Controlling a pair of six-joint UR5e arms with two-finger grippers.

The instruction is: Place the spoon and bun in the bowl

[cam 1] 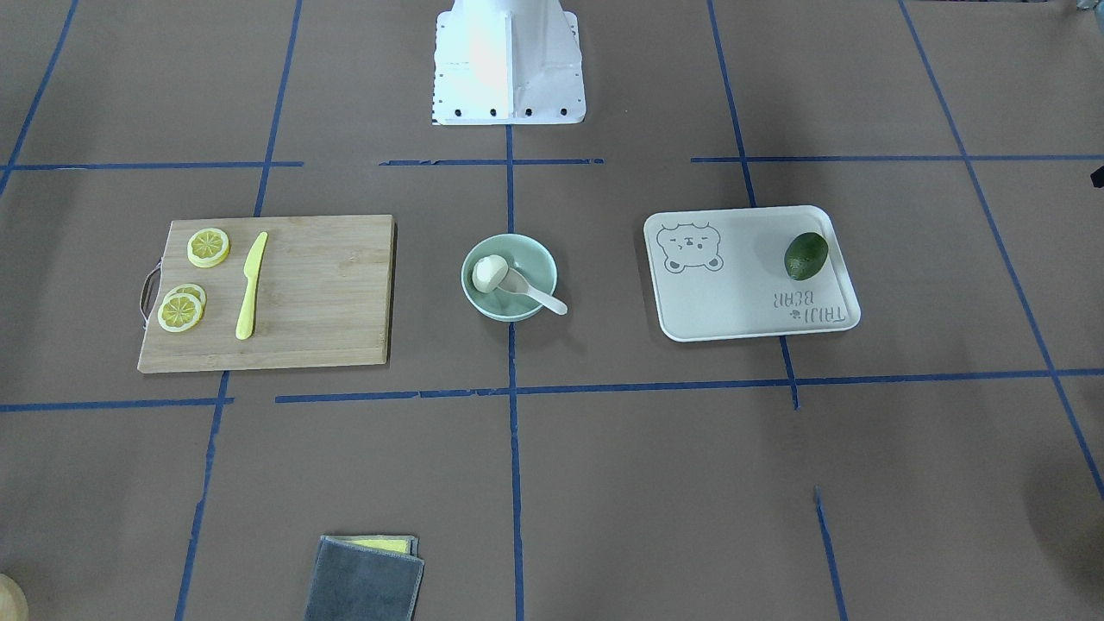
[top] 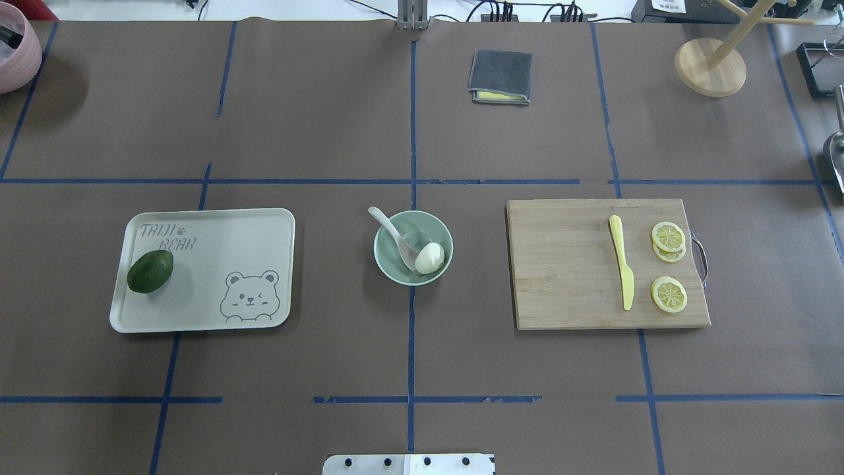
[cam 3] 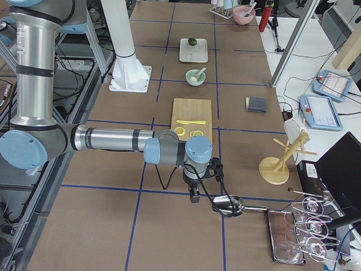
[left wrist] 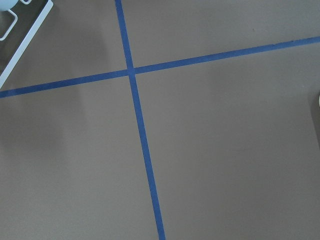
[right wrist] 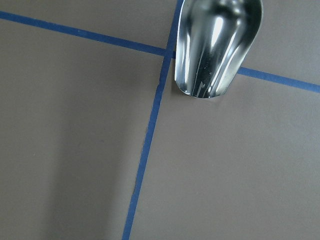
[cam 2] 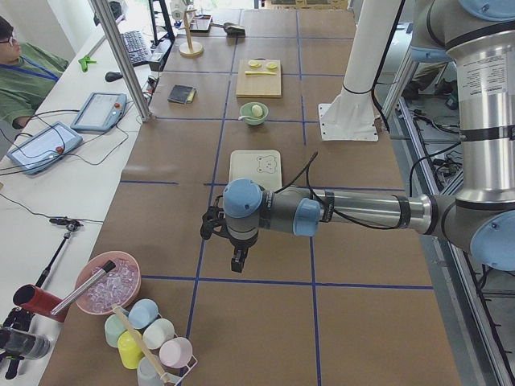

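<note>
The pale mint-green bowl [cam 1: 542,255] stands at the table's centre, also in the overhead view [top: 436,223]. The white bun [cam 1: 489,273] [top: 429,257] lies inside it. The off-white spoon [cam 1: 542,297] [top: 388,225] rests in the bowl with its scoop beside the bun and its handle over the rim. My left gripper [cam 2: 239,261] hangs over bare table far off at the table's left end. My right gripper [cam 3: 194,196] hangs far off at the right end. Both show only in the side views, so I cannot tell whether they are open or shut.
A white bear tray [top: 217,221] holds an avocado [top: 150,271]. A wooden cutting board [top: 567,264] carries a yellow knife [top: 622,270] and lemon slices [top: 668,293]. A grey cloth [top: 500,76] lies at the far side. A metal scoop [right wrist: 217,45] lies under the right wrist.
</note>
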